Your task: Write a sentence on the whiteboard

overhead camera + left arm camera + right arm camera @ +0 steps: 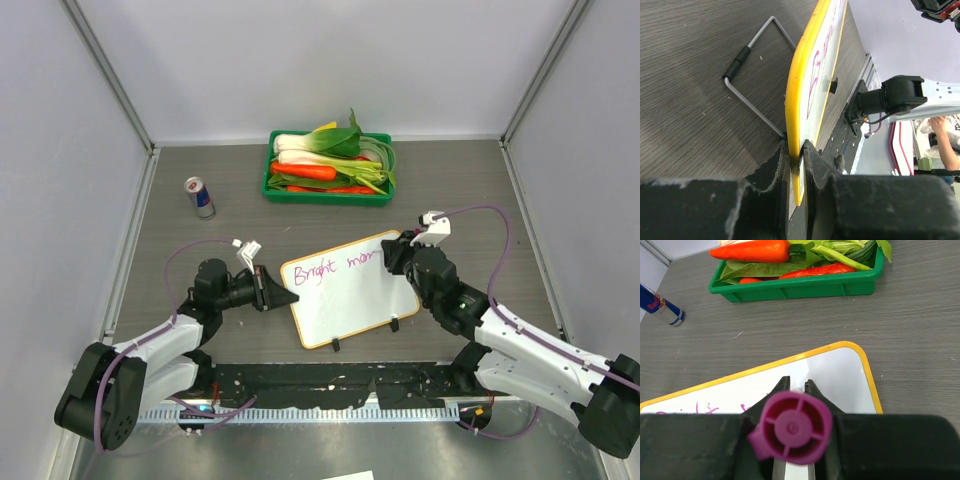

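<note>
Near the tabletop's middle, toward its near edge, sits the whiteboard [345,305], my left gripper [797,150] pinching its left rim. My right gripper [797,386] clamps a purple marker [792,427] over the far right corner. The sentence [325,270] reads "Bright mor", so I judge the word needs finishing. My right gripper hides the marker tip and the newest letters.

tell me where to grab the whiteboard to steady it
Grip the whiteboard by its thin yellow rim at the left edge, coming from the left, one finger on each face. It is a thin panel propped on a wire stand, so only an edge fits the jaws, and that side is clear of the marker. The left gripper is clamped there.
</note>
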Motion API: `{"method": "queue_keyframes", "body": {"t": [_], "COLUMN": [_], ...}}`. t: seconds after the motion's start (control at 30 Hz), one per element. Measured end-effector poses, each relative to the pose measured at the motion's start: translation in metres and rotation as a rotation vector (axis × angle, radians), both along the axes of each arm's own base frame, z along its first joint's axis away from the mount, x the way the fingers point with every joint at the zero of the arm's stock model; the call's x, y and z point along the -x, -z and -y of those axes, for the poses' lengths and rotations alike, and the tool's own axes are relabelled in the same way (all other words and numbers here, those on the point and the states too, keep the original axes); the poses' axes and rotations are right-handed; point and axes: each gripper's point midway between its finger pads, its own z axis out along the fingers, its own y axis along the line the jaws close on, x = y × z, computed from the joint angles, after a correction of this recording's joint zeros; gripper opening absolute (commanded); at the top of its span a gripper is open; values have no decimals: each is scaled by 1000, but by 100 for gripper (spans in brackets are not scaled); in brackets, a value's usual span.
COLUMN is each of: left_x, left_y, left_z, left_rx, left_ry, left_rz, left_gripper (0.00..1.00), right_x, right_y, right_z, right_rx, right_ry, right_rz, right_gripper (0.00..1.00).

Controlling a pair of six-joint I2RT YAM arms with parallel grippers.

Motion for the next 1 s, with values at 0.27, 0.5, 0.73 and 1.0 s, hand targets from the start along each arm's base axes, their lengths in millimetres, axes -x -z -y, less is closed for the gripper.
{"method": "queue_keyframes", "body": {"t": [0.27,0.5,0.73,1.0], "left_x": [0,0,0,1], "left_y": [0,0,0,0], "left_z": [0,0,0,0], "left_rx": [0,0,0,0], "left_ry": [1,1,1,4], "left_rz": [-1,0,-1,-1], "left_gripper": [0,0,0,0], "right_x": [1,8,13,17], "right_y": [0,7,11,8], "right_z": [1,1,2,3], "right_rx": [-3,-10,-10,-1], "right_ry": [-5,-32,-46,-59], "right_rz": [-3,-14,-29,-42], "right_gripper": [2,1,1,1]}}
